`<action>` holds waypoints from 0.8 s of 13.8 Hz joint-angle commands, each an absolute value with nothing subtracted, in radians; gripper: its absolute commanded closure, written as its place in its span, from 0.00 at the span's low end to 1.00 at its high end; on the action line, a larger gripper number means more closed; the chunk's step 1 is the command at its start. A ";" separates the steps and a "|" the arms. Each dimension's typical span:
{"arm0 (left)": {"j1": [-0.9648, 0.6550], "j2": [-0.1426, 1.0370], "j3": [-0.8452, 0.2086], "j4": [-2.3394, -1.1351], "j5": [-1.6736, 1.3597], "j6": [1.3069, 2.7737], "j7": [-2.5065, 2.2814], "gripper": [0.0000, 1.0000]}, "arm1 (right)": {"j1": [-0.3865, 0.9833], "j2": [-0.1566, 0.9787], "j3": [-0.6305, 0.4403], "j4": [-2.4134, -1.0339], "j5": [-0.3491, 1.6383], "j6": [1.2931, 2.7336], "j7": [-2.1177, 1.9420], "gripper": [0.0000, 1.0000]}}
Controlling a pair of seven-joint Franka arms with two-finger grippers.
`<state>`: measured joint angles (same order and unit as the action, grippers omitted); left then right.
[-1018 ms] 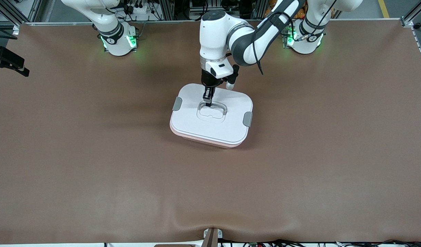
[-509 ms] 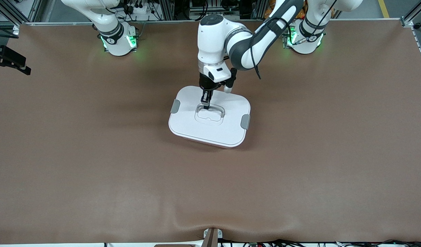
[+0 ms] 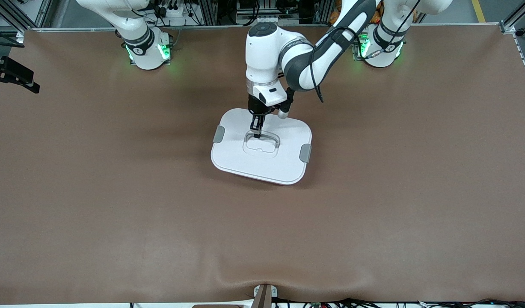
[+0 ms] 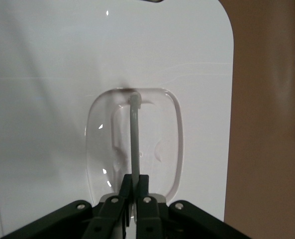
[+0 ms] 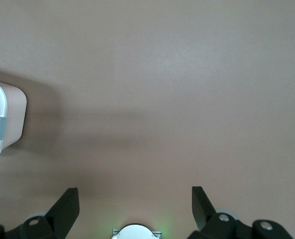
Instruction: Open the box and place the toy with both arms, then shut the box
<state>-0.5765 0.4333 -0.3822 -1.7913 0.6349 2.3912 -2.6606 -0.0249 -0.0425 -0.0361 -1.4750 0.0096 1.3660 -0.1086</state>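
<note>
The white lid (image 3: 241, 156) with grey side clips (image 3: 305, 152) lies over the box in the middle of the table. Only a corner of the pale-pink box (image 5: 14, 117) shows, in the right wrist view. My left gripper (image 3: 257, 133) stands over the lid's recessed centre, shut on the thin upright handle (image 4: 135, 124), which runs between its fingers (image 4: 136, 180). My right gripper (image 5: 135, 206) hangs open and empty above bare mat near its own base. The toy is out of view.
Brown mat (image 3: 373, 205) covers the whole table. The two arm bases (image 3: 147, 51) (image 3: 380, 49) stand along the farthest edge. A low ridge (image 3: 262, 280) wrinkles the mat at the nearest edge.
The lid, held by my left gripper, has come down and shifted slightly toward the right arm's end, so less pink shows under it. My right arm has not moved.
</note>
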 commanded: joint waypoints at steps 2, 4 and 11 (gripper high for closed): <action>-0.578 0.434 -0.388 -1.786 0.658 2.376 -2.684 1.00 | -0.032 -0.031 -0.025 -1.454 0.021 1.353 -0.118 0.00; -0.578 0.433 -0.390 -1.786 0.658 2.378 -2.694 1.00 | -0.034 -0.031 -0.026 -1.457 0.049 1.358 -0.110 0.00; -0.577 0.431 -0.391 -1.778 0.655 2.378 -2.692 0.00 | 0.000 -0.032 -0.025 -1.465 0.046 1.376 0.028 0.00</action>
